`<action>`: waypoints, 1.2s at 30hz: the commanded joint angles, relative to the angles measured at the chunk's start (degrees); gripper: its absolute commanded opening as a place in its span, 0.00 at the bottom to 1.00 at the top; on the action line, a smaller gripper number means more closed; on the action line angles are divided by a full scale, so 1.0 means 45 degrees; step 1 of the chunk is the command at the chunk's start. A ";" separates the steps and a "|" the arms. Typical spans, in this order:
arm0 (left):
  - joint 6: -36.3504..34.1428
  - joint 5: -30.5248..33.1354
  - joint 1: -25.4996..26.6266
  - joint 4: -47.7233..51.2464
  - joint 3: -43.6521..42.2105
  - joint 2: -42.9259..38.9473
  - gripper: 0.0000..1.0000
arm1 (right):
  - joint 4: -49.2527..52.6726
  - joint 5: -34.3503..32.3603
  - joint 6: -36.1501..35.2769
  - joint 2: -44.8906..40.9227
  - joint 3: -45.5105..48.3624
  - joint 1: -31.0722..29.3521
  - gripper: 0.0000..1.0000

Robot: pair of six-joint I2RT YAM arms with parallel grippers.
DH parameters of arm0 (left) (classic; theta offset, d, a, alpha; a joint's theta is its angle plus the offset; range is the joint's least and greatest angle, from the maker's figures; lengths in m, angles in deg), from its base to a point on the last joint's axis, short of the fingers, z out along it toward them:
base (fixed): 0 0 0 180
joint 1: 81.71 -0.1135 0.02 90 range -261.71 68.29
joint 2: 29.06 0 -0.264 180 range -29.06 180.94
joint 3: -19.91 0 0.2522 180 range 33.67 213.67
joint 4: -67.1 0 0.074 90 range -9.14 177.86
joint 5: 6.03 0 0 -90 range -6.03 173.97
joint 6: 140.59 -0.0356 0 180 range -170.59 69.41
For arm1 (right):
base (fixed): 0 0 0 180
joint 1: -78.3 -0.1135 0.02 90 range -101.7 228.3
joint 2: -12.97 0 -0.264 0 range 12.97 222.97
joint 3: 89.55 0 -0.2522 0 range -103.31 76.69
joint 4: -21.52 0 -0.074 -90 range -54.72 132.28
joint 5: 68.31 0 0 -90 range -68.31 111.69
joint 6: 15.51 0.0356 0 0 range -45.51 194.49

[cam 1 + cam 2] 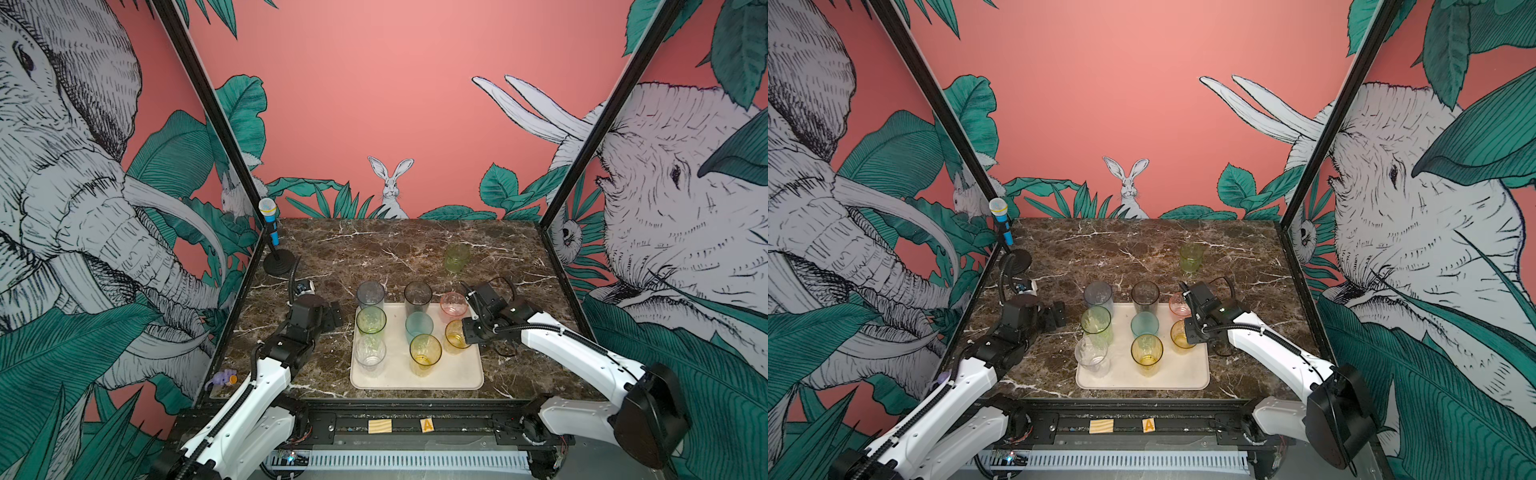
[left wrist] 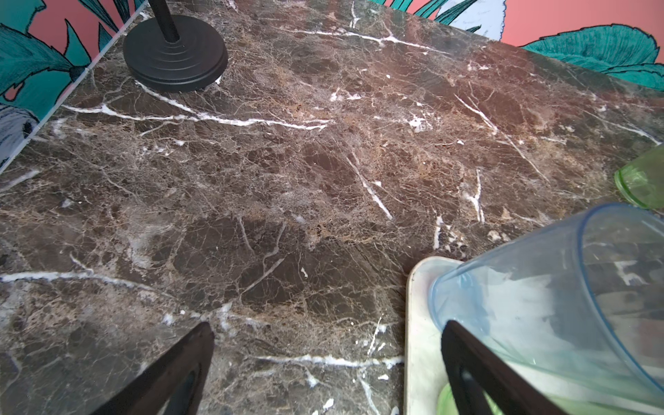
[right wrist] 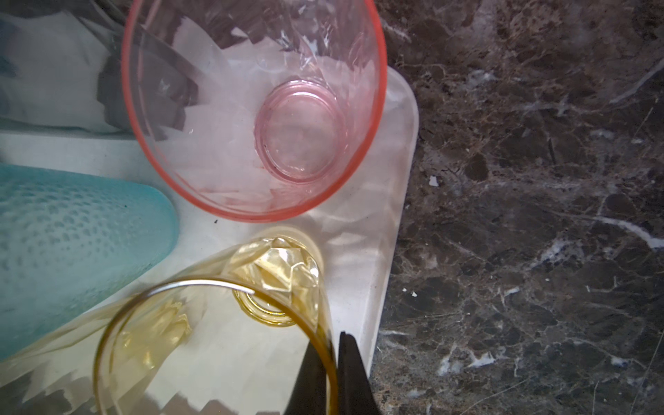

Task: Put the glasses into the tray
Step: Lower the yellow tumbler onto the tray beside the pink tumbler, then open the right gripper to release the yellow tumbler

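1. Right end effector: pinched shut on the wall of the amber glass, one finger inside the rim and one outside.
2. The amber glass stands upright in the tray at its 3 o'clock edge, with the pink glass just beside it at 12 o'clock. The base looks down on the tray floor, but I can't swear to contact.
3. Left end effector: spread wide and empty, over the bench off the tray's 10 o'clock corner, beside the grey-blue glass.
4. Count: eight in the tray. One pale green glass stands alone on the bench, out past the tray's 1 o'clock.
5. Step in hand, as I read it: setting down the amber glass, release not yet made.
6. Next move calls for parting my right fingers and lifting straight up, so the inner finger clears the rim without tipping the glass into the pink one. Then I reach toward 1 o'clock for the pale green glass. The tray's 5 o'clock corner looks free.
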 commanded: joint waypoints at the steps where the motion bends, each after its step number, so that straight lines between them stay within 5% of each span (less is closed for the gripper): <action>1: -0.0023 0.0084 -0.0028 -0.0232 0.0066 -0.0017 0.99 | -0.0173 -0.0346 0.0203 0.0115 -0.0429 -0.0078 0.00; 14: -0.0025 0.0208 -0.0051 -0.0284 -0.0109 -0.0030 1.00 | -0.0325 -0.0585 0.0162 0.0628 -0.0590 -0.0137 0.00; 26: -0.0021 0.0227 -0.0036 -0.0257 -0.0200 -0.0088 0.99 | -0.0199 -0.0528 0.0203 0.0538 -0.0627 -0.0215 0.30; 36: 0.0026 0.0223 -0.0033 -0.0180 -0.0238 -0.0181 0.99 | 0.0167 -0.0545 0.0188 0.0089 -0.1051 -0.0231 0.40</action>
